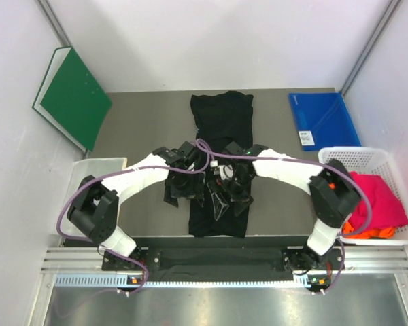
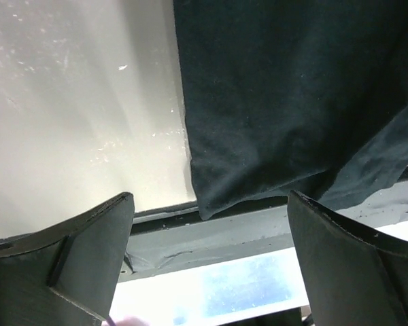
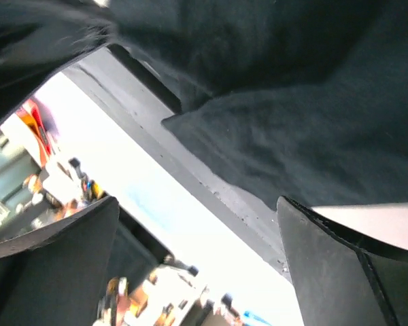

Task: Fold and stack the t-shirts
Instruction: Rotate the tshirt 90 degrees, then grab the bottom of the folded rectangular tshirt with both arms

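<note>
A large black t-shirt (image 1: pixel 221 115) lies lengthwise down the middle of the table, folded narrow, its hem at the near edge. My left gripper (image 1: pixel 183 190) hovers over its left side and my right gripper (image 1: pixel 230 193) over its right side, close together. In the left wrist view the left gripper (image 2: pixel 209 204) is open and empty above the shirt's (image 2: pixel 292 102) near left corner. In the right wrist view the right gripper (image 3: pixel 197 202) is open and empty above the shirt's (image 3: pixel 292 136) near edge. A magenta shirt (image 1: pixel 381 197) and an orange shirt (image 1: pixel 367 231) lie in the basket.
A white lattice basket (image 1: pixel 367 155) stands at the right edge. A green board (image 1: pixel 75 98) leans at the back left. A blue folder (image 1: pixel 323 119) lies at the back right. A white tray (image 1: pixel 98 166) sits at the left. The table's near edge (image 2: pixel 211 238) is just below the shirt's hem.
</note>
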Controlling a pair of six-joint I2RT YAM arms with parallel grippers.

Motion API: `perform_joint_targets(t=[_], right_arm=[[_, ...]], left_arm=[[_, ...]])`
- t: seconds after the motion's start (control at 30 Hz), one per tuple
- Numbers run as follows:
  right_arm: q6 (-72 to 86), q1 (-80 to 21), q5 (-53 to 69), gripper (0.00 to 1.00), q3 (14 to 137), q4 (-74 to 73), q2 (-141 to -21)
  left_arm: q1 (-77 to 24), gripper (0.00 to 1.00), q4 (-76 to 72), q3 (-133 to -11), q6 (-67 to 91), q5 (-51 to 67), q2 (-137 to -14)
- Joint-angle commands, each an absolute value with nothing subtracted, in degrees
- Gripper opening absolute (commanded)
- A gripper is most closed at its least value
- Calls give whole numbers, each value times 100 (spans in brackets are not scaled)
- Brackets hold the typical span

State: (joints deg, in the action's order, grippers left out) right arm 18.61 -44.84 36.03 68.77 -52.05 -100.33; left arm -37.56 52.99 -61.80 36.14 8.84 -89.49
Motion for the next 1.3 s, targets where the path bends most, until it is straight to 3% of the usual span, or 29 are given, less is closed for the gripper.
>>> perform_joint_targets(t=[0.0,0.23,0.6,0.8,1.27], right_arm=[[2038,-3939,3340,100,6787,-5089,-8642],[2408,-2340,3480,98,4933,-4738,-7103],[3866,-2241,4157,90,2569,-3185,-6539],[4227,-2241,4245,85,2189,-2331,-6627],[4350,-2434,4315,75,2496,-1249,-7971]], left_arm=[[-3744,99,5195,-6083,3796,834,-8535],[-3753,99,4388,-5099,4078,1554,-8288],[-3744,90,3288,-3895,4789,2407,-8130],[-3744,73,2822,-3569,5167,2452,-8007],[-3753,65,2584,-3612,5291,2382,-8174]])
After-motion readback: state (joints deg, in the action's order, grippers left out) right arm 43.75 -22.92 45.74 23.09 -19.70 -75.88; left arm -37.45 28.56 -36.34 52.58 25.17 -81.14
